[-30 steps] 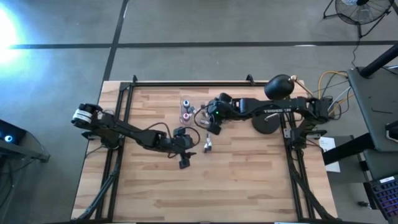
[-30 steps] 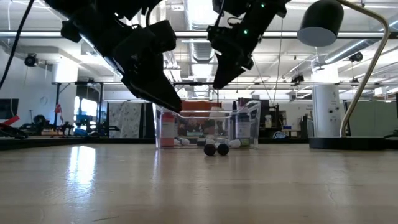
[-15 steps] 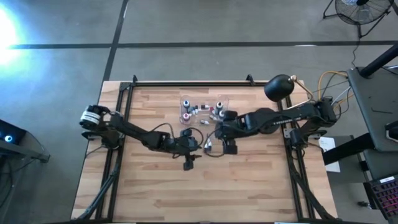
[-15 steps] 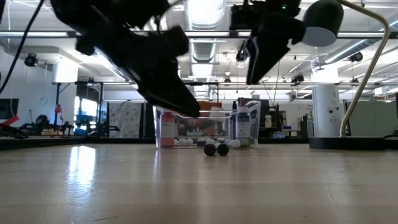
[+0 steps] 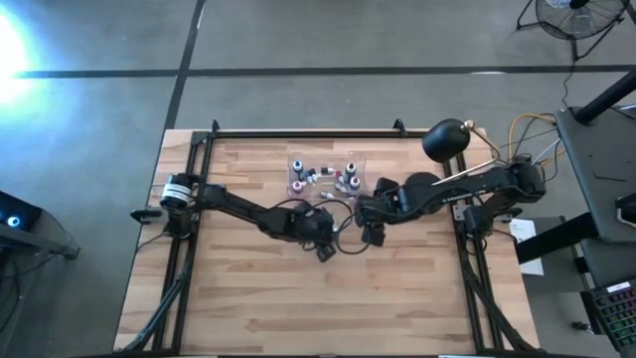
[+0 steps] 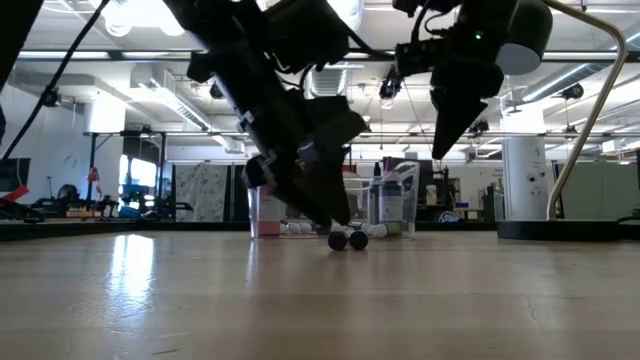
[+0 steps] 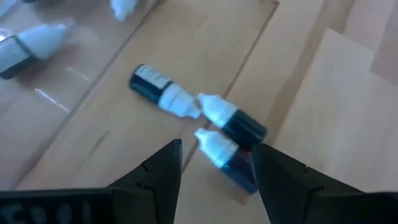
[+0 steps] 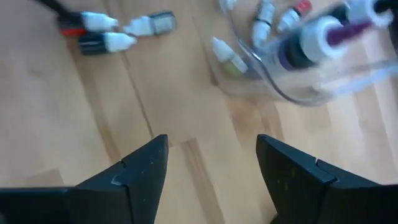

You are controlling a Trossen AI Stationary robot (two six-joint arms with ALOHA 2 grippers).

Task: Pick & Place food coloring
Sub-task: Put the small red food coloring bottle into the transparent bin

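Dark-bodied food coloring bottles (image 7: 230, 121), three, beside clear box (image 5: 323, 175). Left gripper (image 7: 214, 171) wide, empty, over nearest; lower straddling it. Right gripper (image 8: 211, 158) wide, empty, nearby.

i see three dark bottles (image 7: 233, 124) with white tips on my pale striped wooden table (image 5: 397, 288), beside a clear box (image 8: 298, 81).
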